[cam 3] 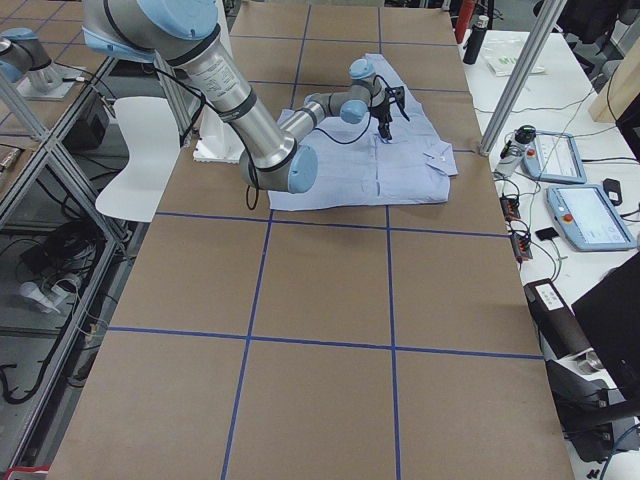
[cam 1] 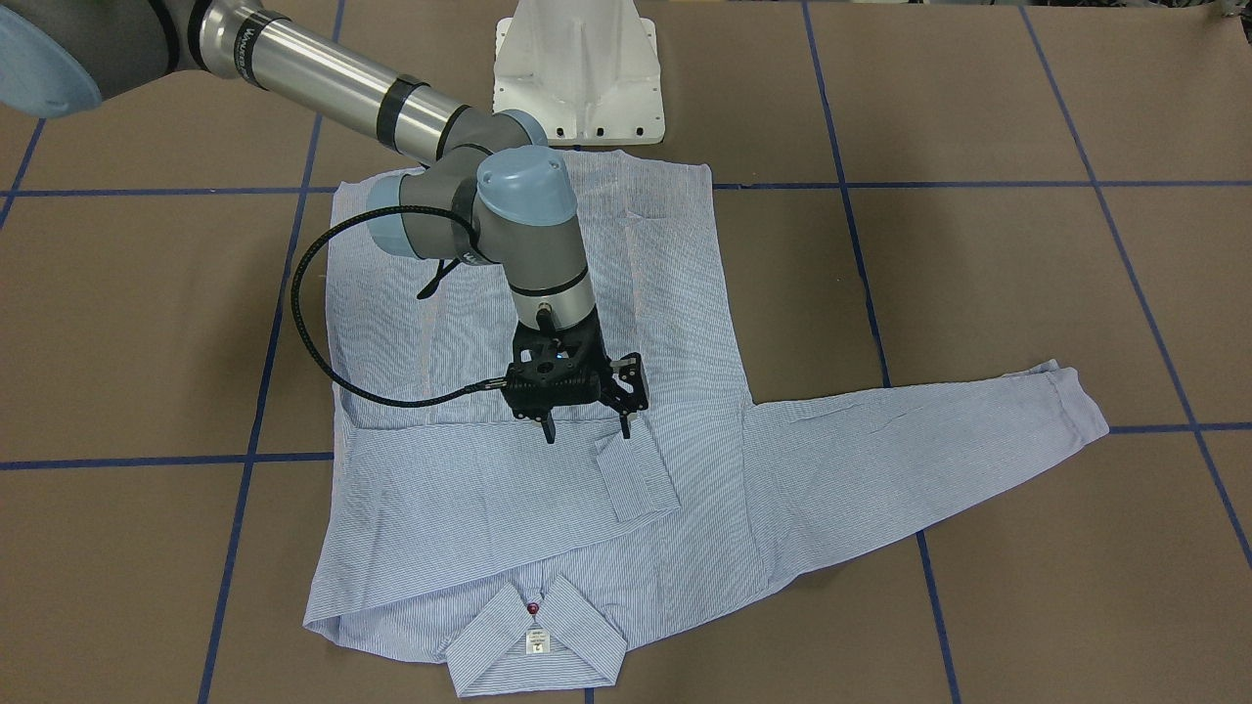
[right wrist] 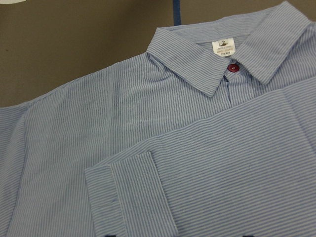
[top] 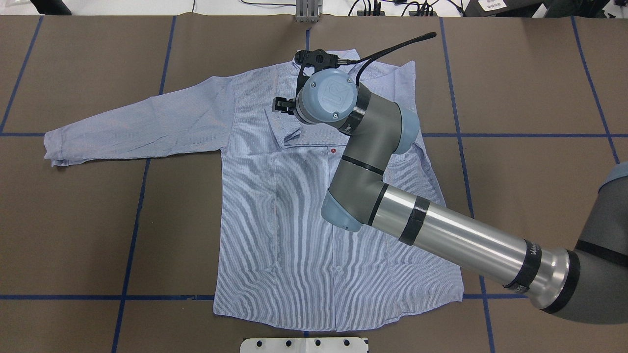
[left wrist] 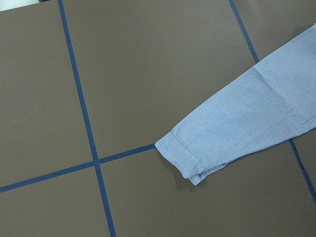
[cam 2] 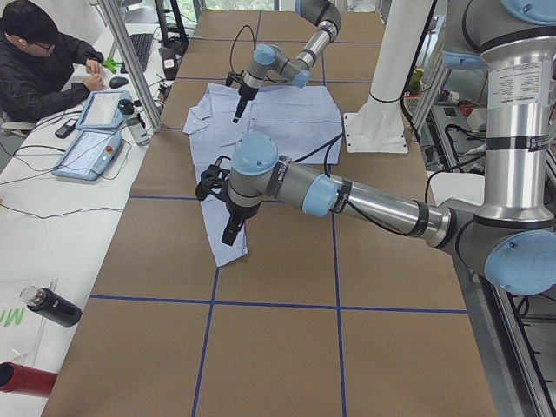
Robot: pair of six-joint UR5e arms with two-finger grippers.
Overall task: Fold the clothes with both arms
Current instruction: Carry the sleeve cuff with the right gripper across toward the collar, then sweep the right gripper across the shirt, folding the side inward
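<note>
The light blue striped shirt (cam 1: pixel 548 508) lies flat, front up and buttoned, with its collar (cam 1: pixel 538 645) toward the table's far side from the robot. One sleeve is folded across the chest, and its cuff (cam 1: pixel 636 479) lies just beyond my right gripper (cam 1: pixel 588 428). That gripper hangs open above the chest and holds nothing. The other sleeve (top: pixel 132 122) stretches out flat, its cuff (left wrist: pixel 192 158) on bare table. My left gripper (cam 2: pixel 230 228) hovers high near that cuff. It shows only in the exterior left view, and it is wide open.
The white pedestal base (cam 1: pixel 577 78) stands at the shirt's hem. Blue tape lines cross the brown table (top: pixel 73 220). Beside the table, a person (cam 2: pixel 43 61) sits at a white bench with control tablets (cam 2: pixel 87 152) and an aluminium post (cam 2: pixel 130 69).
</note>
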